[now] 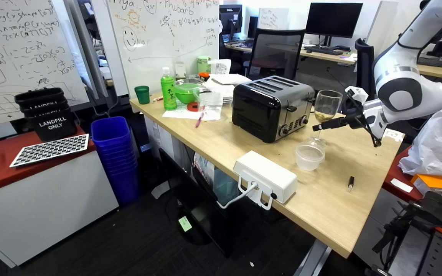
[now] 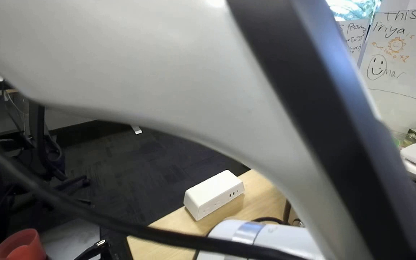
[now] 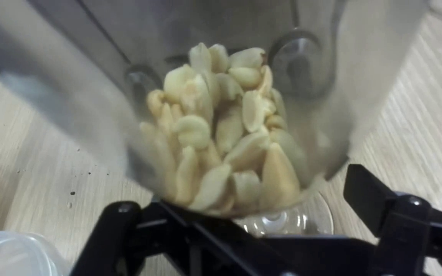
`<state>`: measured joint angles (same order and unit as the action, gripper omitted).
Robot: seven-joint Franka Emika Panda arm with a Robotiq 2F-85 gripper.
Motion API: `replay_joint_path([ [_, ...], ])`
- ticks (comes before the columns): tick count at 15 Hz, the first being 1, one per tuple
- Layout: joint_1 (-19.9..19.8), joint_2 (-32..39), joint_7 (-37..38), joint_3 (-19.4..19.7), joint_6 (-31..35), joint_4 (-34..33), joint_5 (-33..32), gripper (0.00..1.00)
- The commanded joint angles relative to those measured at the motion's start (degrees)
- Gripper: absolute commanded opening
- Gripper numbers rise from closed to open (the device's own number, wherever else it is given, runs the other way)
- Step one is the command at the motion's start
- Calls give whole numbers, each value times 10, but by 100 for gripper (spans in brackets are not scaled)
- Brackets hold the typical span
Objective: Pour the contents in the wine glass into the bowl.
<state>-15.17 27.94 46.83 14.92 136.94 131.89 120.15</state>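
The wine glass (image 1: pixel 327 102) stands upright on the table beside the toaster, its cup partly filled with pale nuts (image 1: pixel 324 116). In the wrist view the glass (image 3: pixel 332 111) fills the middle, with the nuts (image 3: pixel 225 134) inside and its round base below. My gripper (image 1: pixel 330 123) is at stem height, just below the cup. In the wrist view my gripper (image 3: pixel 263 209) is open; the right finger stands apart from the glass, the left is partly hidden behind the cup. The translucent bowl (image 1: pixel 310 158) sits just in front of the glass base; its rim shows in the wrist view (image 3: pixel 12 251).
A black and steel toaster (image 1: pixel 272 109) stands close beside the glass. A white rectangular box (image 1: pixel 265 177) is at the table edge, also seen in an exterior view (image 2: pixel 213 195). A small black item (image 1: pixel 351 183) lies near the bowl. The arm (image 2: pixel 179 72) blocks much of that view.
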Motion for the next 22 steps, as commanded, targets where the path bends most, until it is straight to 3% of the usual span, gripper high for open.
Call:
replay_joint_path([
  [1,-9,8,-18,-7,-11,-9,10,66],
  [9,-12,11,-20,-6,-17,-7,10,10],
  [11,-12,6,-23,-6,-19,-4,10,1],
  [16,-3,-21,-40,-2,3,17,7,4],
  [22,15,-74,-139,5,78,71,26,4],
])
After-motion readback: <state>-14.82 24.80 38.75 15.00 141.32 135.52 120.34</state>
